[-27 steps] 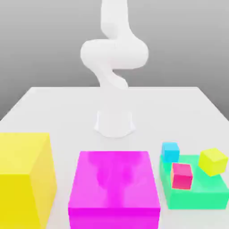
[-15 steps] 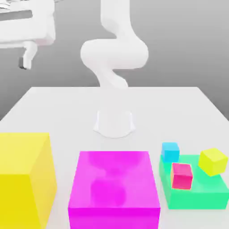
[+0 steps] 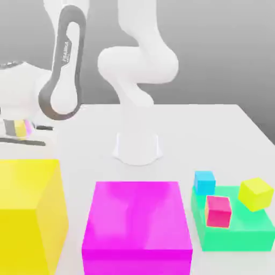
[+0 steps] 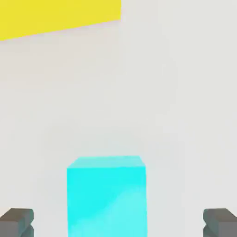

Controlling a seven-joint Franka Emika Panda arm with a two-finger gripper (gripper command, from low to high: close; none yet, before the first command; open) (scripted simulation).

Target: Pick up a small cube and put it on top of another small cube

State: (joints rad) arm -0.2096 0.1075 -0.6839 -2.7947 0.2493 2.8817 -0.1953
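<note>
A small glossy cyan cube [image 4: 106, 196] sits on the white table, seen in the hand view. My gripper [image 4: 118, 223] is above it, open. Its dark fingertips [image 4: 16, 222] stand wide on either side of the cube, apart from it, with nothing held. In the exterior view my arm [image 3: 65, 70] bends down to the far left, behind the big yellow block [image 3: 29, 215]. A bluer small cube [image 3: 204, 181] stands at the exterior view's right, on the green block [image 3: 236, 233].
A big magenta block [image 3: 137, 223] sits at the front middle. The green block also carries a small pink-red cube [image 3: 218, 210] and a small yellow cube [image 3: 256, 193]. The arm's base [image 3: 137, 146] stands mid-table. The yellow block's edge [image 4: 55, 16] appears beyond the cyan cube.
The arm has swung down into the exterior view's left side: the hand dropped from the upper left corner to just above the table behind the yellow block. The blocks and cubes have not moved.
</note>
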